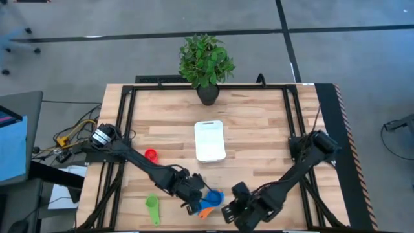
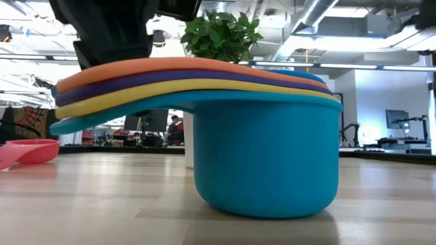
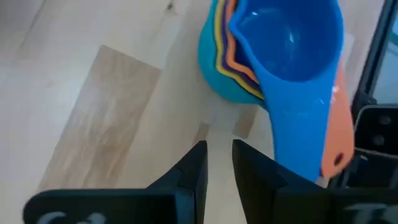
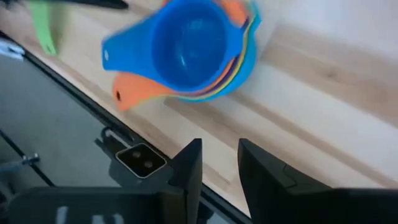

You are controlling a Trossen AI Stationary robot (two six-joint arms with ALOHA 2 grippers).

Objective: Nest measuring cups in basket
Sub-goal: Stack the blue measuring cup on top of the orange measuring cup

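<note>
Green cup lies alone near the front edge, left of the left gripper, whose fingers stand slightly parted and empty. Just right of it sits the nested stack, handles pointing toward the front edge, outside the basket. The right gripper, likewise parted and empty, waits just beyond.

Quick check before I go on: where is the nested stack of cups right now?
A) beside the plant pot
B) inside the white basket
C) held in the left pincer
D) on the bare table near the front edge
D: the nested stack sits on the wood near the front edge, apart from the white basket, and neither pincer holds it.
</note>
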